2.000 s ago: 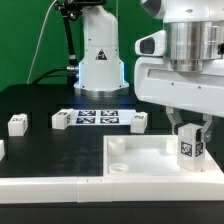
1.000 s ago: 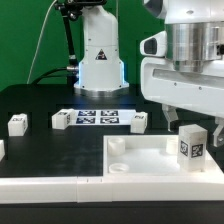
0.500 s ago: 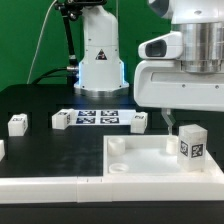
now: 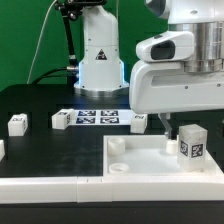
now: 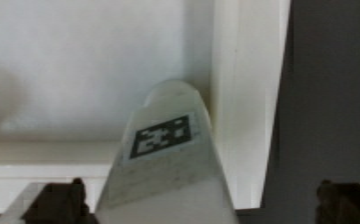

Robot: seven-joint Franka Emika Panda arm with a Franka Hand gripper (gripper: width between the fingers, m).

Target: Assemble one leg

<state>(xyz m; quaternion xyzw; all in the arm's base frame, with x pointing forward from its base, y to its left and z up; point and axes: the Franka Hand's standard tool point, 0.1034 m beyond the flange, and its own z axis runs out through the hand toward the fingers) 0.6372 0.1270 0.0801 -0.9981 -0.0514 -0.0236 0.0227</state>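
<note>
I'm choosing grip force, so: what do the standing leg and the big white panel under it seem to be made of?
The leg looks like matte white plastic: crisp square edges, even colour, no grain, with a printed tag on one face. The panel looks the same, smooth moulded white plastic with rounded corner holes and a soft sheen. Painted wood cannot be ruled out from these views.

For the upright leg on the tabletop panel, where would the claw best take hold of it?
Probably the upper half of the leg, coming straight down from above: it stands upright in the white panel's corner, square-sectioned, so its flat opposite sides suit the open claw, which is above it.
</note>
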